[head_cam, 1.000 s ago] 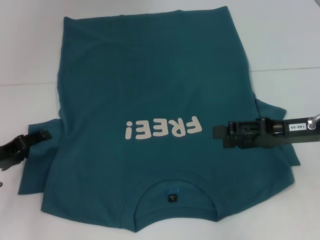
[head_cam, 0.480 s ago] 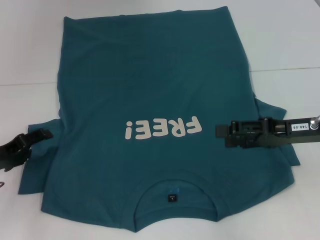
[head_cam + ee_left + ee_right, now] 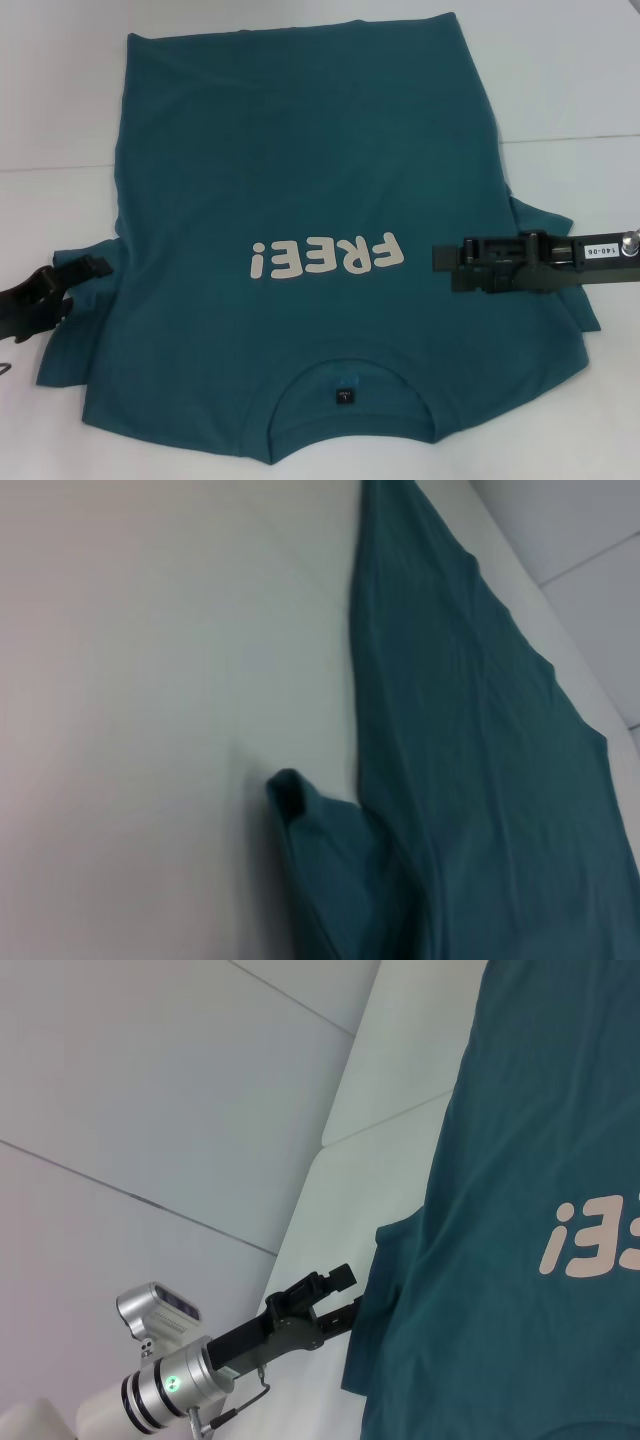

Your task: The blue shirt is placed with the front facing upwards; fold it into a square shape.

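1. Lying flat on a white table [image 3: 580,80], the blue shirt [image 3: 300,170] is spread front side up, its collar [image 3: 345,385] nearest the robot and its hem at the far edge. The white "FREE!" print [image 3: 325,258] reads upside down from the head view, because the shirt's neck points toward the camera.

2. A small black label [image 3: 344,396] shows inside the collar opening, which confirms the front is uppermost.

3. The left gripper [image 3: 85,268] sits low at the shirt's left sleeve [image 3: 75,330], at the sleeve's outer edge. From the right wrist view its two fingers [image 3: 335,1278] stand wide open, right at the sleeve hem, with no cloth clearly pinched between them. This placement suits taking hold of the sleeve to fold that side inward.

4. The right gripper [image 3: 440,258] reaches in from the right, over the chest area just beside the end of the print. Its fingers lie edge-on to the head camera, so whether they are parted or closed cannot be told, and no fabric is seen lifted by it.

5. The right sleeve [image 3: 560,225] lies partly hidden under the right arm.

6. The left wrist view shows only the sleeve tip [image 3: 290,795] slightly raised off the table and the shirt's long side edge; the gripper's own fingers are out of view there.

7. Judging from the flat, unfolded cloth, no fold is made yet; the work seems to be at the first sleeve grasp.
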Robot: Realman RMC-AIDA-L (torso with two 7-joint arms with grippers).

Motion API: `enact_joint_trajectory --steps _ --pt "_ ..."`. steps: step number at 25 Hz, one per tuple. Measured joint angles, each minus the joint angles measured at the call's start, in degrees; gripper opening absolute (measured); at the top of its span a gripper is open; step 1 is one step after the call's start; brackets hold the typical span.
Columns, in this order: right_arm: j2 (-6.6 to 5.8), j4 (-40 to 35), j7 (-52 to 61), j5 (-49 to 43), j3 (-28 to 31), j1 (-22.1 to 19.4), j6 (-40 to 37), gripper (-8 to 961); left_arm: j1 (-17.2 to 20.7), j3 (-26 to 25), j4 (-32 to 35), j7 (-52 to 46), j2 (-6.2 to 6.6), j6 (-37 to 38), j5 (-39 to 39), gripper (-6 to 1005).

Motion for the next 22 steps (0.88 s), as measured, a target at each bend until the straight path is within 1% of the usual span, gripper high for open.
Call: enact_joint_trajectory --steps 7,11,14,22 --pt "0.00 0.00 -0.10 -0.01 0.00 -0.11 -0.13 936 -0.63 0.88 0.15 -0.20 0.18 -1.52 0.19 873" --pt "0.00 0.00 -0.01 -0.01 0.00 -0.13 -0.09 935 -1.04 1.02 0.64 -1.06 0.32 -2.24 2.54 873" --pt "0.00 -0.04 0.13 -0.01 0.10 -0.15 -0.06 935 -1.44 1.10 0.72 -1.37 0.48 -2.21 3.78 873" --pt "-0.08 -0.08 0.17 0.04 0.71 -0.23 0.00 935 -1.54 1.70 0.55 -1.37 0.44 -1.59 3.98 873"
